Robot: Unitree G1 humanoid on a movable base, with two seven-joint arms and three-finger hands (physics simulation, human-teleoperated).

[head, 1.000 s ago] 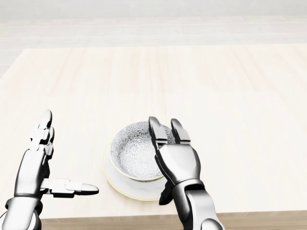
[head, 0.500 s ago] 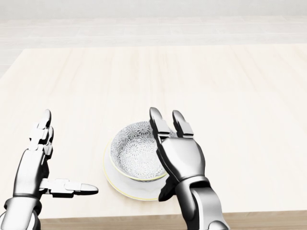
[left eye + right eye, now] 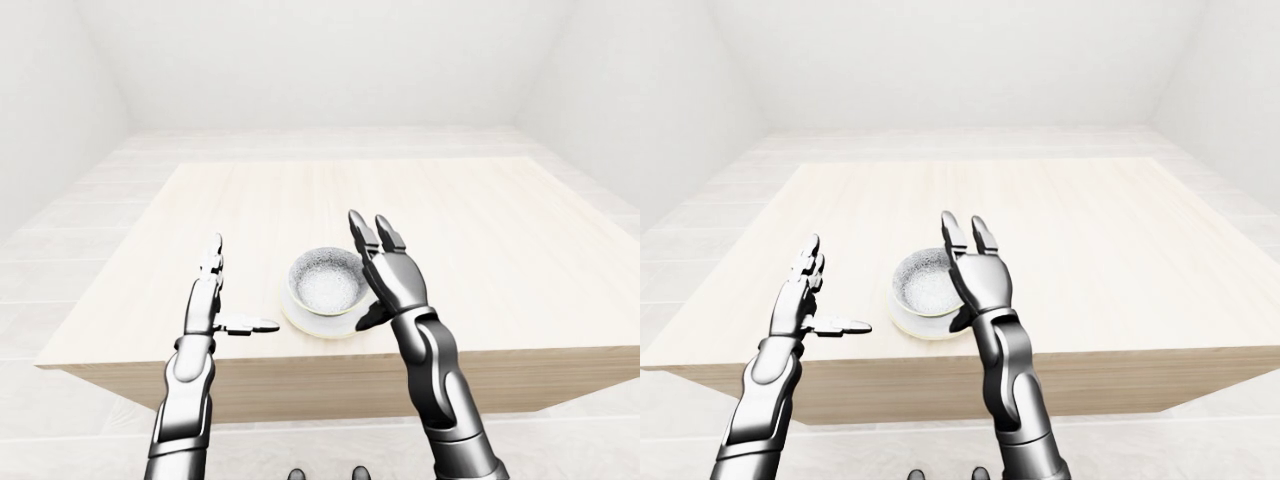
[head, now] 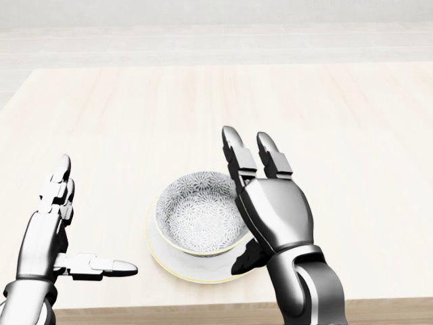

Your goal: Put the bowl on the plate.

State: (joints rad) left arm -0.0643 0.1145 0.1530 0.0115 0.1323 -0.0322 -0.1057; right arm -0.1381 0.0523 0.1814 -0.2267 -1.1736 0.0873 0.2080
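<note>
One bowl (image 4: 197,214) sits on one plate (image 4: 177,267), near the tabletop's (image 4: 325,115) bottom edge. Two robot hands, left hand (image 4: 55,230) and right hand (image 4: 269,203), flank them.

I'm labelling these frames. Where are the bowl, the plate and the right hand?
bowl (image 4: 196,217), head view, patterned inside.
plate (image 4: 177,269), head view, bare rim under the bowl.
right hand (image 4: 274,210), head view, back of the palm.
</note>
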